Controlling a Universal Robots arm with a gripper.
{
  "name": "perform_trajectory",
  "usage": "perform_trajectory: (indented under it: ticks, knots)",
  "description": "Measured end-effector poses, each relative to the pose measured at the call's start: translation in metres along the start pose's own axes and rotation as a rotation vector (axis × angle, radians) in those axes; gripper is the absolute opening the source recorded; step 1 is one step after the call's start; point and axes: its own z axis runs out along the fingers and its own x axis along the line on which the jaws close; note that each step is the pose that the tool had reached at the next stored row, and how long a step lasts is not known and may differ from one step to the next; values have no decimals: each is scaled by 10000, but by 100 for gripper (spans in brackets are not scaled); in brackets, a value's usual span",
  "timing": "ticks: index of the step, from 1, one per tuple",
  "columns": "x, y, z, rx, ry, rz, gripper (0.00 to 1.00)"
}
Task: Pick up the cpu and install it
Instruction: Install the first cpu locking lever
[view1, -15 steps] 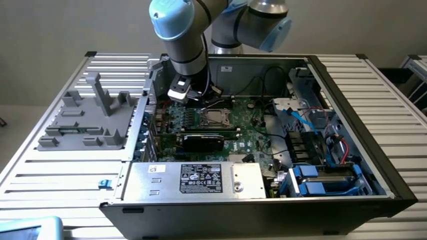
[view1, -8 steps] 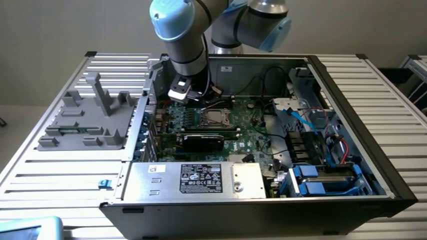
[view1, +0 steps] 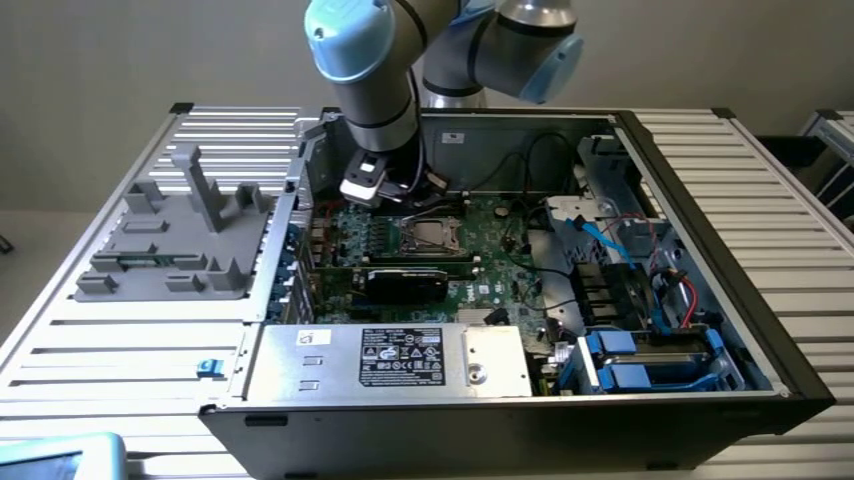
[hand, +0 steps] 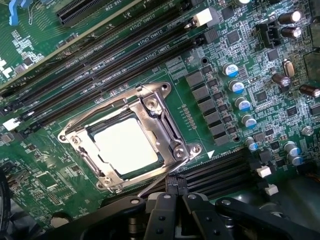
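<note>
On the exterior view's left, a grey plastic rack (view1: 174, 245) sat on the slatted surface (view1: 107, 350), at about 9 o'clock from the open computer case (view1: 747, 330). The robot arm (view1: 367, 70) leaned into the case from 12 o'clock. Its hand (view1: 367, 195) hung low over the green board (view1: 501, 265).

In the wrist view the hand (hand: 176, 192) was pressed together. Its two black fingers (hand: 161, 212) were side by side, with no gap that could be seen. It held nothing. The fingertips were just beside the edge of the socket frame (hand: 162, 125) and next to a thin wire lever (hand: 150, 186). Whether they touched either one could not be told.

The cpu (hand: 127, 145) lay flat inside the socket, with the shiny metal frame all around it. Its top was a pale silver square, smooth and bright.

In the exterior view the cpu (view1: 434, 236) was near the hand, between 4 and 5 o'clock from it. A black graphics card (view1: 407, 283) sat at 6 o'clock from the cpu. A silver power box (view1: 387, 358) was further out the same way. On the exterior view's right, at about 4 o'clock from the cpu, were blue drive holders (view1: 627, 365).
</note>
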Motion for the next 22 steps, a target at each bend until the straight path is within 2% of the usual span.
perform_trajectory:
  ticks: [17, 22]
  knots:
    - [71, -27, 38, -7, 22, 86, 11]
    - [72, -28, 36, -73, -57, 195, 11]
